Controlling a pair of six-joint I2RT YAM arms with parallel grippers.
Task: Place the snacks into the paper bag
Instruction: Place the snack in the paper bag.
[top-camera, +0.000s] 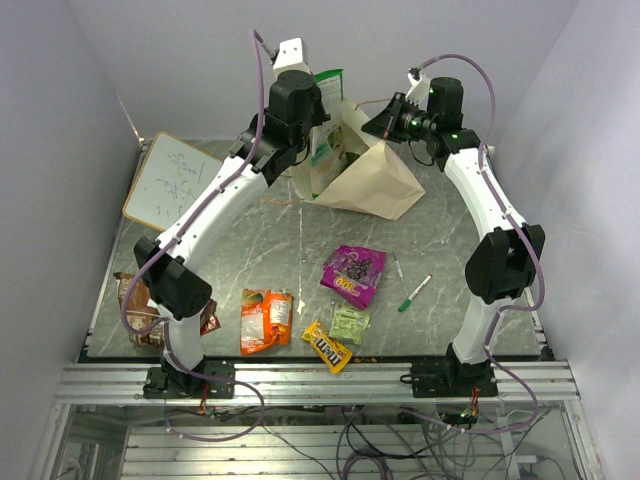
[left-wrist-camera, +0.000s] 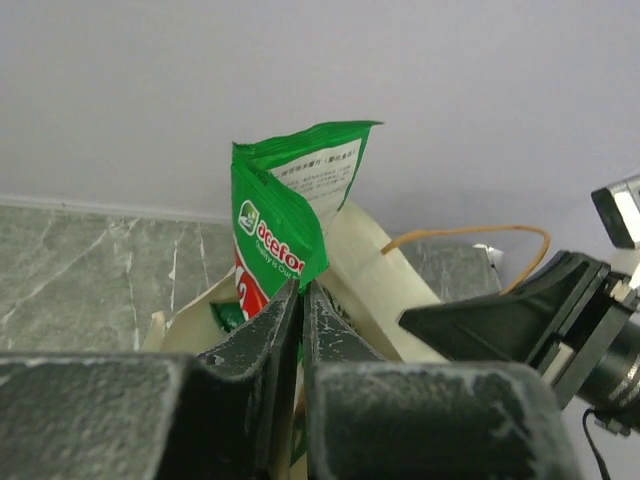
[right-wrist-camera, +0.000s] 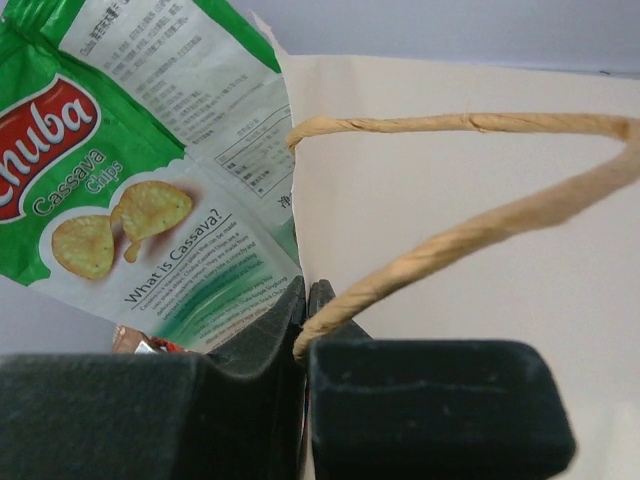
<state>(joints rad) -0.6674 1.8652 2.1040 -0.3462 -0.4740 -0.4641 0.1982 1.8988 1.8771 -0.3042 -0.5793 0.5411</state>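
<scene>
While the right pincer (right-wrist-camera: 305, 300) was clamped shut on the paper bag (top-camera: 385, 185) at its rim, the left pincer (left-wrist-camera: 302, 292) had its jaws a sliver apart around the green bag (left-wrist-camera: 290, 200) (gripping or not, I could not tell), which stood partly inside the mouth. It wanted lowering straight down, clear of the rim. The 2 arms crowded the far tabletop (top-camera: 470, 240); open room lay nearer, by the purple pouch (top-camera: 352, 274).

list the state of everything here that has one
paper bag, leaning on the table, mouth open
green bag, upright, sticking out of the paper bag
left gripper, jaws nearly together at the green bag, grip unclear
right gripper, shut on the paper bag's handle
purple pouch, flat on the table, not bagged
orange bag, flat on the table, not bagged
yellow M&M's, flat on the table, not bagged
whiteboard, flat, written on
</scene>
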